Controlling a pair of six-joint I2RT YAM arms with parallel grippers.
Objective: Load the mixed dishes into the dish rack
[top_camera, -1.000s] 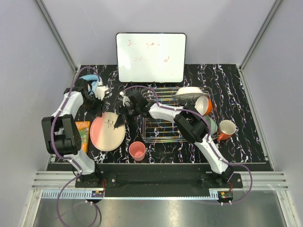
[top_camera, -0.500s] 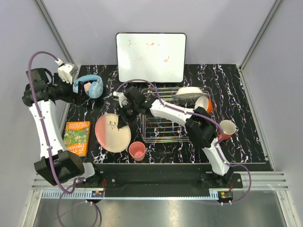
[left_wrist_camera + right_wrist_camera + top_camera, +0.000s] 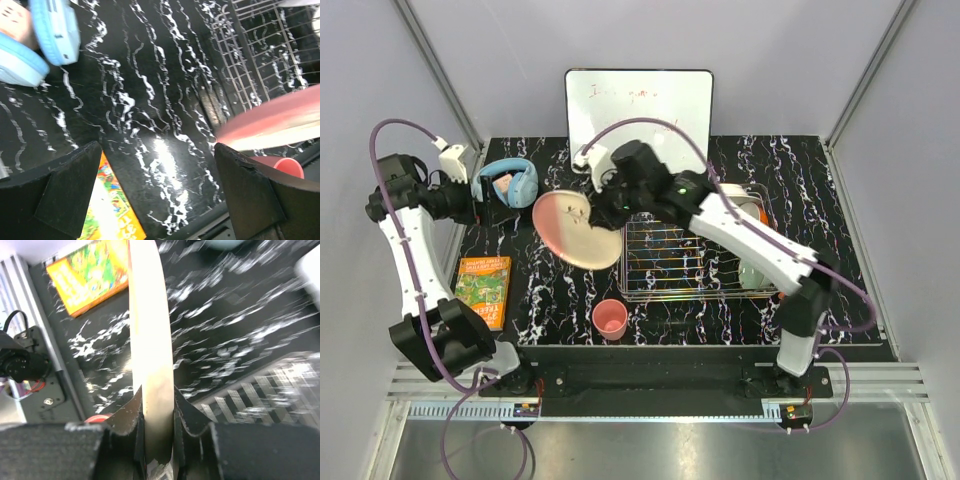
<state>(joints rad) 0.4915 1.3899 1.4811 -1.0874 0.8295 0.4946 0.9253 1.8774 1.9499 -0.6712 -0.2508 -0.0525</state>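
The large pink plate (image 3: 577, 229) hangs tilted above the table, left of the dish rack (image 3: 692, 262). My right gripper (image 3: 604, 211) is shut on its rim; in the right wrist view the plate (image 3: 150, 335) stands edge-on between the closed jaws of that gripper (image 3: 157, 426). My left gripper (image 3: 477, 210) is open and holds nothing, beside the headphones at the far left; in its own view the gripper (image 3: 160, 186) frames bare table. A small pink cup (image 3: 610, 318) stands near the front edge. In the rack I see a mint-green bowl (image 3: 756, 273) and an orange bowl (image 3: 757, 212), partly hidden by the right arm.
Light-blue headphones (image 3: 508, 182) lie at the back left. An orange book (image 3: 483, 290) lies at the left front. A white board (image 3: 638, 120) leans against the back wall behind the rack. The right arm stretches across the rack's top.
The right arm has lifted the pink plate off the table and tilted it up toward the rack. The left gripper let go, opened wide and pulled back to the far left.
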